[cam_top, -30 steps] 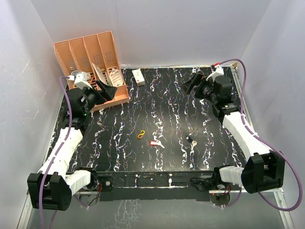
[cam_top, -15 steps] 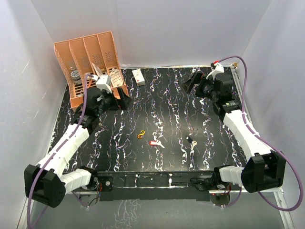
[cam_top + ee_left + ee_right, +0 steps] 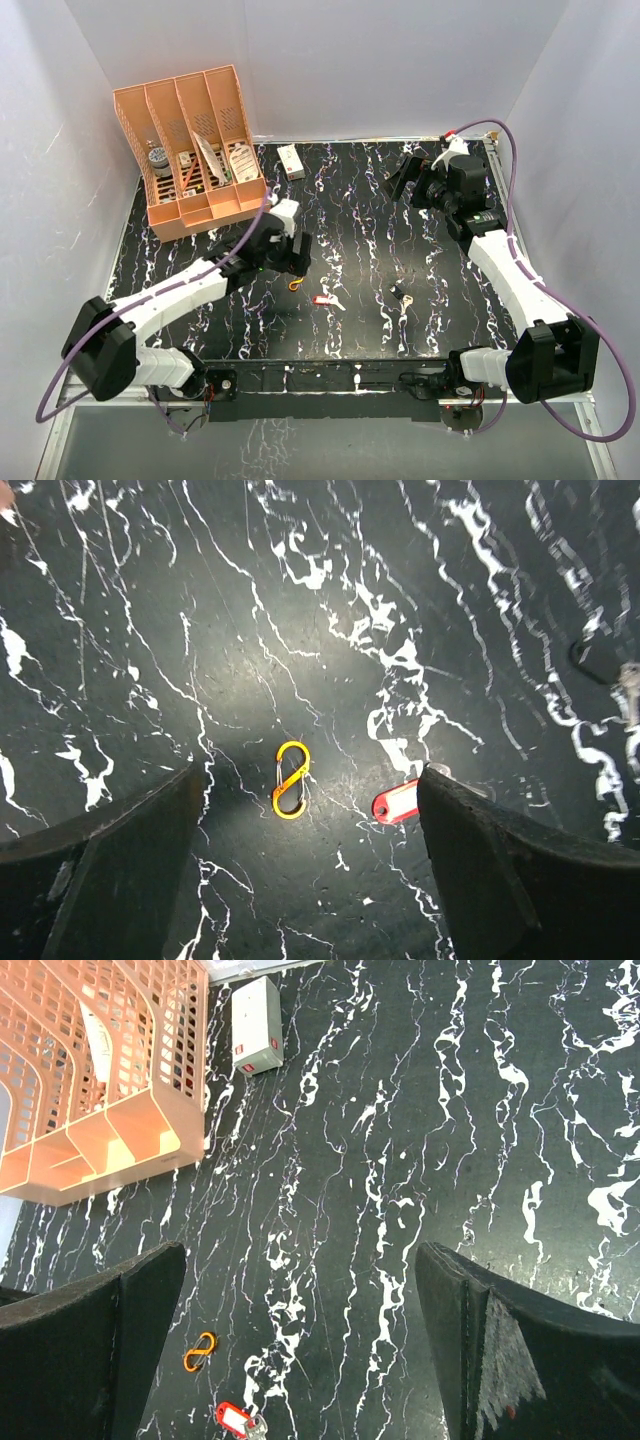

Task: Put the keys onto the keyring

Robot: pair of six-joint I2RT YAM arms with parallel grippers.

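Note:
The orange-yellow keyring (image 3: 296, 284) lies flat near the table's middle. The red-headed key (image 3: 324, 300) lies just to its right, and the black-headed key (image 3: 401, 295) lies further right. My left gripper (image 3: 291, 264) is open and empty, moving down toward the keyring. In the left wrist view the keyring (image 3: 290, 780) lies between the spread fingers, and the red key head (image 3: 396, 803) pokes out beside the right finger (image 3: 500, 870). My right gripper (image 3: 401, 177) is open and empty, high over the back right. Its view shows the keyring (image 3: 200, 1351) and red key (image 3: 236, 1419) far below.
An orange slotted desk organiser (image 3: 190, 150) with small items stands at the back left and also shows in the right wrist view (image 3: 100, 1080). A small white box (image 3: 291, 161) lies near the back edge. White walls close in the black marbled table.
My left arm has swung from beside the organiser at the back left to the table's middle and is moving down toward the keyring. The right arm has barely moved.

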